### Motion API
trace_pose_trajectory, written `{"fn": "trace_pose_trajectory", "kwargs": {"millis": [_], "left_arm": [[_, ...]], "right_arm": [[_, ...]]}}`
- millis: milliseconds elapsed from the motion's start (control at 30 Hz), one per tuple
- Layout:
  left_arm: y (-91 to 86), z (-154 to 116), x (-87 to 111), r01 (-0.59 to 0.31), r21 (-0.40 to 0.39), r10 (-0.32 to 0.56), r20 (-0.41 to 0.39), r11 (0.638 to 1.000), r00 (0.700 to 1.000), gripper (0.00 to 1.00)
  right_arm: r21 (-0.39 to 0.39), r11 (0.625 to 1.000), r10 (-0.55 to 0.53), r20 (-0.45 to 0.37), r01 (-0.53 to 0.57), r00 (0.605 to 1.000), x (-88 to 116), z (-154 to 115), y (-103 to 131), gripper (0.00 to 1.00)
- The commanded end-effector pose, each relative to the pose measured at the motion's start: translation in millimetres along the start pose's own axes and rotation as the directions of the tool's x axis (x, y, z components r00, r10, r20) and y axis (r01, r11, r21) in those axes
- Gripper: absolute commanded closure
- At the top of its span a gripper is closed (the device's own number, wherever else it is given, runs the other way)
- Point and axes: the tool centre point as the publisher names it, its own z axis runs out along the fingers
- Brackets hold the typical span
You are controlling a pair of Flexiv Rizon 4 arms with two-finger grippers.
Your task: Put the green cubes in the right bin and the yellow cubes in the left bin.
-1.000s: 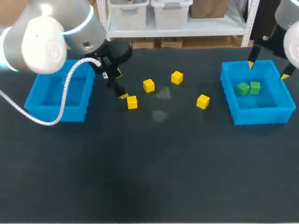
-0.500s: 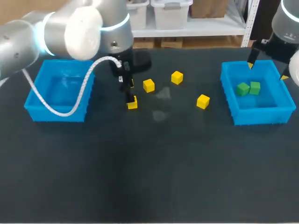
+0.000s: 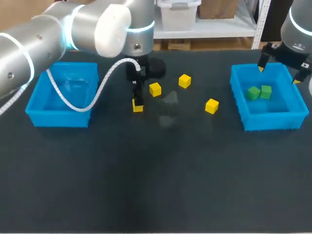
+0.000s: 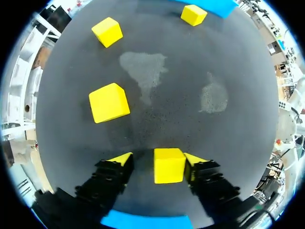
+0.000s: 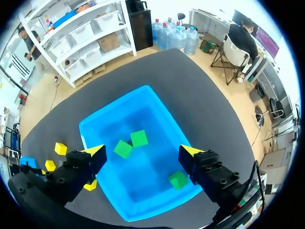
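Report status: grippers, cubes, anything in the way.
Left gripper open, astride a yellow cube. Right gripper open above right bin, three green cubes inside. Three other yellow cubes loose. Nothing in the way.

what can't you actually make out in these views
- Head view: the left gripper covers part of the yellow cube between its fingers.
- Head view: the third green cube, seen from the right wrist view, is missing, probably behind the near wall of the right bin.
- Left wrist view: the left bin is a sliver under the gripper.
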Motion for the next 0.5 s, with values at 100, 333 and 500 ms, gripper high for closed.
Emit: {"fn": "trace_pose_trajectory", "kwargs": {"millis": [100, 333, 500], "left_arm": [[-1.5, -3.9, 1.0, -0.002, 0.009, 0.002, -0.062, 1.0, 0.998, 1.0], [-5.0, -31.2, 7.4, 0.005, -0.035, -0.006, -0.024, 0.999, 1.0, 1.0], [1.8, -90.2, 22.2, 0.087, -0.099, -0.073, 0.134, 0.991, 0.988, 1.0]], "right_arm": [[-0.004, 1.0, 0.003, 0.099, -0.002, 0.995, 3.6, -1.5, -3.0, 0.0], [-0.004, 1.0, 0.003, 0.099, -0.002, 0.995, 3.6, -1.5, -3.0, 0.0], [-0.004, 1.0, 0.003, 0.099, -0.002, 0.995, 3.6, -1.5, -3.0, 0.0]]}}
